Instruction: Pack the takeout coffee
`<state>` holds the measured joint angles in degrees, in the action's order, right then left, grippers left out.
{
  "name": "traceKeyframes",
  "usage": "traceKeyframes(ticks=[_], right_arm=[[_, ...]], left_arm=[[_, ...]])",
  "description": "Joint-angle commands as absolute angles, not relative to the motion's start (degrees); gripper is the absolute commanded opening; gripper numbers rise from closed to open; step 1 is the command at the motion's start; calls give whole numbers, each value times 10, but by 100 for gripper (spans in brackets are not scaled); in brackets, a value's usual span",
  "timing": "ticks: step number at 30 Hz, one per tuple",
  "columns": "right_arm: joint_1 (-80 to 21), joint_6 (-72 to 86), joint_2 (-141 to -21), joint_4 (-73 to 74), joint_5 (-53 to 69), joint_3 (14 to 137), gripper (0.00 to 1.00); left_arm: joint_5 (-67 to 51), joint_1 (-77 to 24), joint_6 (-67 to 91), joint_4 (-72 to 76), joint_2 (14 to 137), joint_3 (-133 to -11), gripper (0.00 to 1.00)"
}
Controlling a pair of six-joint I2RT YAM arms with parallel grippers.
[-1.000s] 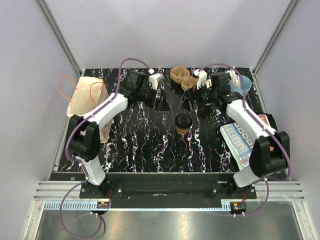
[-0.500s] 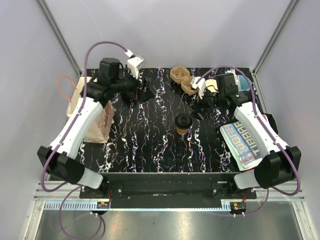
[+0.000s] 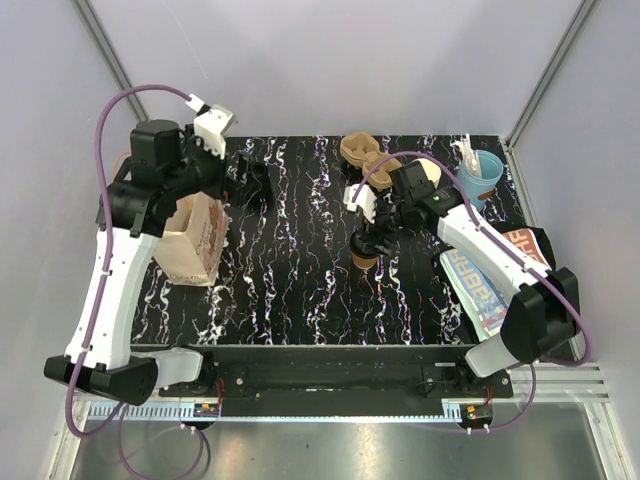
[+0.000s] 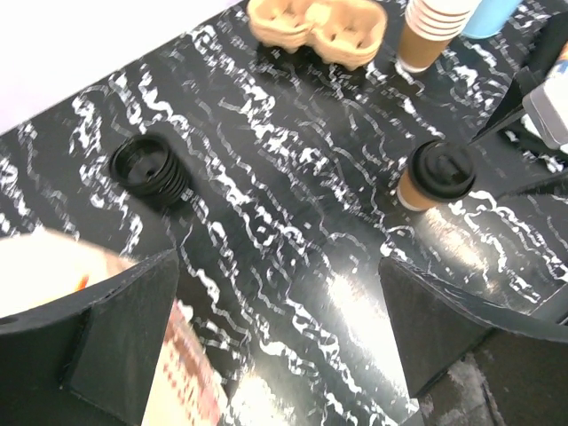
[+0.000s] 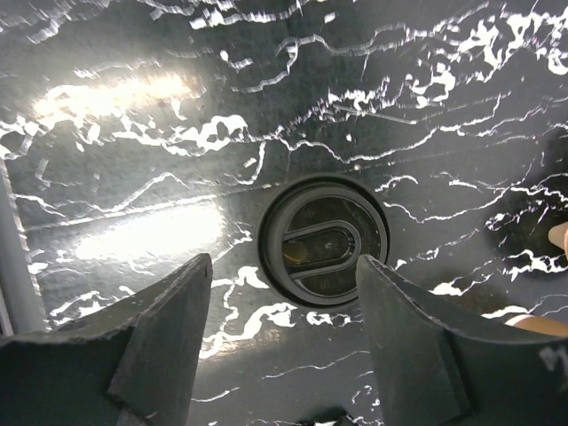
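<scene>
The takeout coffee (image 3: 365, 249), a small tan cup with a black lid, stands upright mid-table. In the right wrist view I look straight down on its lid (image 5: 324, 240). My right gripper (image 3: 370, 230) hovers above it, open and empty, with its fingertips (image 5: 169, 337) a little to the near side of the lid. My left gripper (image 3: 240, 176) is open and empty, held high at the back left beside the paper bag (image 3: 190, 235). In the left wrist view the coffee (image 4: 433, 175) stands far off at the right, and the bag's edge (image 4: 53, 266) is at lower left.
A stack of black lids (image 4: 147, 169) sits at the back left. A pulp cup carrier (image 3: 362, 153), a stack of nested tan cups (image 3: 427, 172) and a light blue cup (image 3: 482, 175) stand along the back. A printed packet (image 3: 485, 280) lies at the right.
My left arm has swung left and risen, from mid-back to beside the bag. My right gripper has moved nearer, from just behind the coffee to above it.
</scene>
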<state>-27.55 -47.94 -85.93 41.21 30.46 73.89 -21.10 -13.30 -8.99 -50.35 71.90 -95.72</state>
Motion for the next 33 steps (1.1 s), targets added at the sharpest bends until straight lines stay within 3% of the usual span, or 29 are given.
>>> traceKeyframes(ticks=[1, 22, 33], right_arm=[[-279, -512, -874, 394, 272, 746, 68], [-285, -529, -925, 403, 272, 731, 56], [-289, -533, -947, 417, 264, 729, 45]], left_arm=[[-192, -107, -110, -518, 693, -944, 99], [-229, -77, -91, -525, 692, -932, 99], [-233, -73, -88, -526, 692, -930, 99]])
